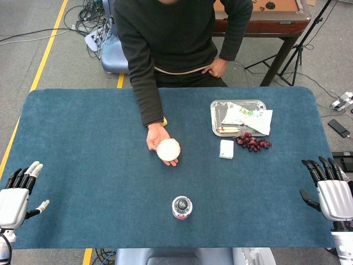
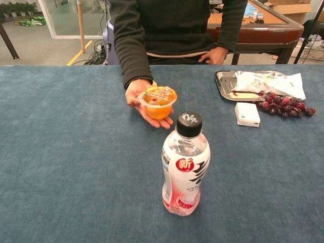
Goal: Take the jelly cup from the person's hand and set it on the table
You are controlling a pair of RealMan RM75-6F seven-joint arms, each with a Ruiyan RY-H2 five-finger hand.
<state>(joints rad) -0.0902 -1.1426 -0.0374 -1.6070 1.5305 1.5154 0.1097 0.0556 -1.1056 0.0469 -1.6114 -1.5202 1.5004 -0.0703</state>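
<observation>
An orange jelly cup [image 1: 167, 149] [image 2: 158, 102] with a printed foil lid lies in the person's upturned palm [image 1: 158, 138] [image 2: 137, 95] above the middle of the blue table [image 1: 88, 165]. My left hand [image 1: 17, 193] hovers above the table's left edge, fingers spread, holding nothing. My right hand [image 1: 330, 190] hovers above the right edge, fingers also spread and holding nothing. Both hands are far from the cup. The chest view shows neither hand.
A capped drink bottle [image 1: 182, 207] [image 2: 184, 164] stands near the front centre, between me and the cup. A metal tray [image 1: 216, 105] [image 2: 219, 79] with wrappers, a white box [image 1: 226, 148] [image 2: 247, 114] and red grapes [image 1: 253, 142] [image 2: 284, 105] lie at the far right.
</observation>
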